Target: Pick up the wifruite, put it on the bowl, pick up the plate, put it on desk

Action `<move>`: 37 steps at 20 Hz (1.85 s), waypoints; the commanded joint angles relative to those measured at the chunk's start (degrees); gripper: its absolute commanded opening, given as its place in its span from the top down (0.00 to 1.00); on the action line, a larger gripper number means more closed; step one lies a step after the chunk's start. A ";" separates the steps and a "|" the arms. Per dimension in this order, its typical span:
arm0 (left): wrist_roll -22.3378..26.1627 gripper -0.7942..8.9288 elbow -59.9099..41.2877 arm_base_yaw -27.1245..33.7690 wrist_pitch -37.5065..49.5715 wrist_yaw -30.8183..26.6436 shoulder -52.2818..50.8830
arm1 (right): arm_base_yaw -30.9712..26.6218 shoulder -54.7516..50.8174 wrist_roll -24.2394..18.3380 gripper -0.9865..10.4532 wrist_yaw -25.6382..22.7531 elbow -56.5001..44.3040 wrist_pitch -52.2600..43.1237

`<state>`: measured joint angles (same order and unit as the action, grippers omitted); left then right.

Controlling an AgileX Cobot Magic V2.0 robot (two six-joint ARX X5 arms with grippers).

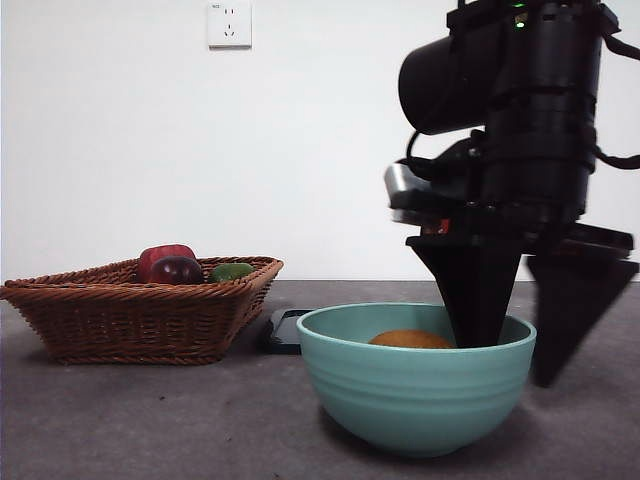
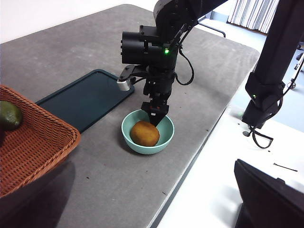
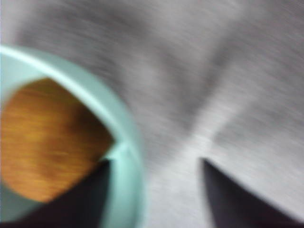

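Observation:
The orange-brown wifruite (image 1: 410, 340) (image 2: 145, 133) (image 3: 47, 137) lies inside the teal bowl (image 1: 420, 395) (image 2: 126, 140) (image 3: 130, 142) on the desk (image 1: 150, 420). My right gripper (image 1: 510, 365) (image 2: 156, 114) (image 3: 156, 161) stands open, straddling the bowl's rim. One jaw is inside beside the fruit and the other is outside; nothing is held. The plate (image 2: 85, 97) (image 1: 285, 328) is a dark teal flat tray lying on the desk just behind the bowl. My left gripper (image 2: 152, 190) waits high and away, open and empty.
A brown wicker basket (image 1: 140, 310) (image 2: 28, 142) stands left of the bowl, holding dark red fruit (image 1: 172, 265) and a green fruit (image 1: 232, 271) (image 2: 9, 115). The desk's edge (image 2: 190, 166) runs close to the bowl. A wall socket (image 1: 229, 24) is behind.

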<state>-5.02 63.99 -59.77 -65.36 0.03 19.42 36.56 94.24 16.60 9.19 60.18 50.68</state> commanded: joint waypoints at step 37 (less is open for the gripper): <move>-0.37 0.34 0.46 -0.68 0.68 0.15 0.15 | -18.32 33.81 -9.60 0.91 5.97 48.61 15.32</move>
<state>-5.26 63.94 -59.79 -65.36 0.05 19.42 17.98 126.41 7.75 14.94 107.33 65.89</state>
